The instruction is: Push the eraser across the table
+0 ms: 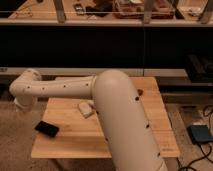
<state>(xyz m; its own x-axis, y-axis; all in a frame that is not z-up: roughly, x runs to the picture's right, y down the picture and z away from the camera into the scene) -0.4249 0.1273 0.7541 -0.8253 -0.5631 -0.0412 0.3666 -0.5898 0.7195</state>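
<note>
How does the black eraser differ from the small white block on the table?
The eraser is black, flat and longer; the white block is pale, chunkier and shorter. The eraser lies near the table's front left corner; the block sits nearer the middle. Both rest on the table, apart from the gripper, which hangs beyond the left edge.
</note>
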